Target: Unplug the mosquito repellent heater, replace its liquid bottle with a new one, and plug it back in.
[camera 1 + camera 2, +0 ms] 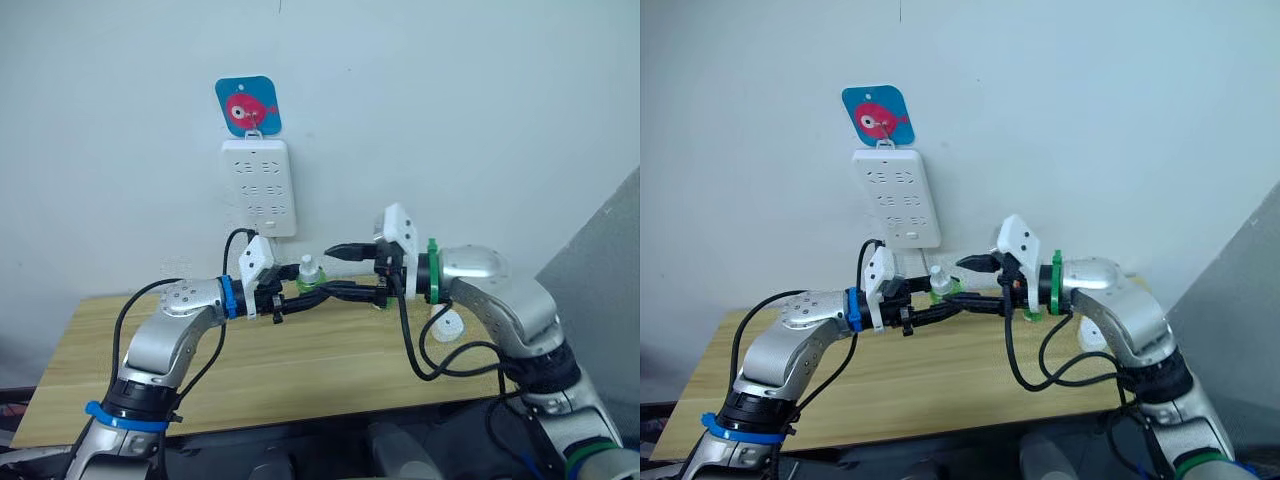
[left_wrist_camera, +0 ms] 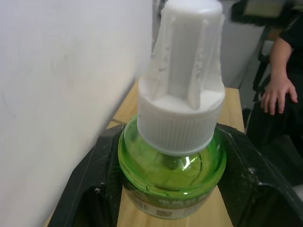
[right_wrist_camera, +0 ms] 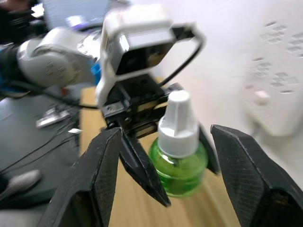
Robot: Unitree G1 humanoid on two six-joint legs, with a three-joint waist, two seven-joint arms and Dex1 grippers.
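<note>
From the left, my left end effector (image 1: 285, 298) is clamped on the round green glass liquid bottle with its ribbed white plastic cap (image 2: 177, 101), carried upright above the pale wooden surface (image 1: 300, 375), just below the long white wall power strip (image 1: 258, 186) that hangs under a blue card with a pink fish (image 1: 247, 104). My right end effector (image 3: 163, 158) faces it from the right with its fingers spread wide on either side of the bottle, touching nothing. The small white rounded plastic mosquito repellent heater (image 1: 447, 326) lies on the surface behind my right forearm, unplugged. I judge the risk is in uncapping: a squeeze off the cap's centre could twist the bottle out of the left grip or tip it. The left wrist view shows a person's hand (image 2: 278, 95) resting past the far end.
</note>
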